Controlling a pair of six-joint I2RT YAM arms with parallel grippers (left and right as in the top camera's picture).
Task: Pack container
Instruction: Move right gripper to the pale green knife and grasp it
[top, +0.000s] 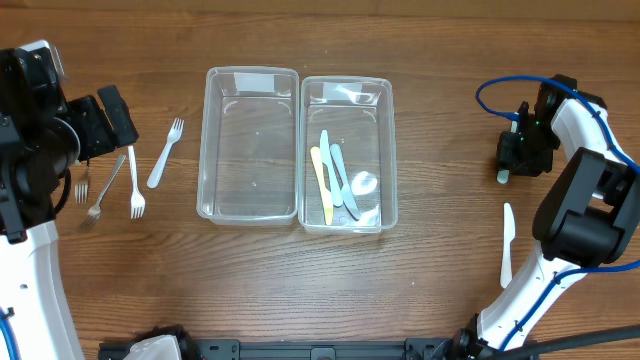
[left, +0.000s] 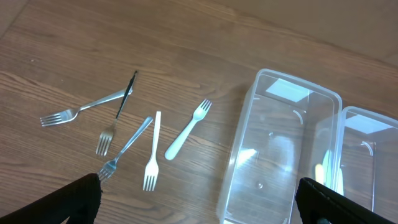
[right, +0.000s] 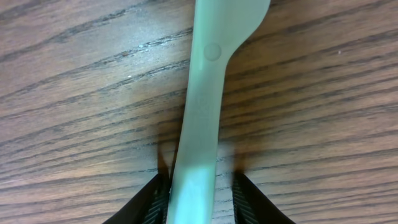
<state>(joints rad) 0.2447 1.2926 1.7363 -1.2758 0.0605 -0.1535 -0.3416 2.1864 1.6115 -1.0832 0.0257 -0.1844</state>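
On the wooden counter (top: 440, 280) two clear rectangular plastic containers sit side by side, their long walls touching. The left container (top: 250, 160) is next to the right container (top: 365, 130), which holds a yellow plastic knife (top: 322, 185), a light blue plastic knife (top: 338, 175) and a pale green plastic knife (top: 362, 183).

At the far right, the right claw (right: 196, 196) is down at the counter, its jaws drawn in narrowly on either side of the handle of a pale green plastic utensil (right: 205, 93) that lies flat on the wood. They do not pinch it yet.

A white plastic knife (top: 507, 245) lies nearer, well apart from the containers. The left claw (left: 199, 199) hangs spread wide and holds nothing, above two white plastic forks (top: 165, 153) and several metal forks (top: 105, 190) left of the containers.
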